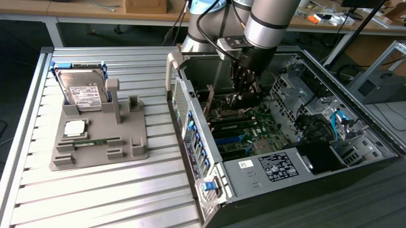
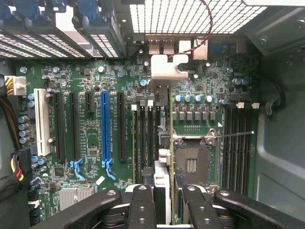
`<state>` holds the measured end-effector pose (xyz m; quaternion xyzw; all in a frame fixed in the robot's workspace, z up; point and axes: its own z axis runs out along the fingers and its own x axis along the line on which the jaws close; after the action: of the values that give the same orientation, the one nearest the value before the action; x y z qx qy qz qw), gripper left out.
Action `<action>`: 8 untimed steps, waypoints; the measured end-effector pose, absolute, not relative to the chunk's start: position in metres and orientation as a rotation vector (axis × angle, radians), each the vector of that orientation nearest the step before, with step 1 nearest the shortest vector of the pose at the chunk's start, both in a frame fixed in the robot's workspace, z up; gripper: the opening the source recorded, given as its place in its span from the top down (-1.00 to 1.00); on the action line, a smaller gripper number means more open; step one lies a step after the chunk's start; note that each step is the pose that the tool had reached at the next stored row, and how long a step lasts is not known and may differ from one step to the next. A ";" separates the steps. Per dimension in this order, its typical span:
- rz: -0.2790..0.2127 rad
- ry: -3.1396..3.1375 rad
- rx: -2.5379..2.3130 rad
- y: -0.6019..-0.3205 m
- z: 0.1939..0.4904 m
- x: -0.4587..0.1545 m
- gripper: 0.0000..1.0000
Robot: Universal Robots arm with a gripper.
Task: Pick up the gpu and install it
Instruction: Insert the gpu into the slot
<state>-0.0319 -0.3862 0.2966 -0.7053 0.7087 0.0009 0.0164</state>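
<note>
- Gripper (image 2: 164,200), black-fingered, is clamped on the thin tan-brown gpu card (image 2: 170,143), held edge-on.
- Card's long axis runs along the green motherboard's (image 2: 90,143) slots, directly beneath.

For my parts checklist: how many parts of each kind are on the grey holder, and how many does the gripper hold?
On the grey holder:
hard drive: 1
processor chip: 1
memory stick: 1
In the gripper, inside the computer case:
gpu: 1
Total: 4
</note>
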 end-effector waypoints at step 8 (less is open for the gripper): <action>0.003 2.204 -2.193 -0.386 0.294 -0.035 0.46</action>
<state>-0.0349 -0.3862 0.2945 -0.7053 0.7087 0.0009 0.0164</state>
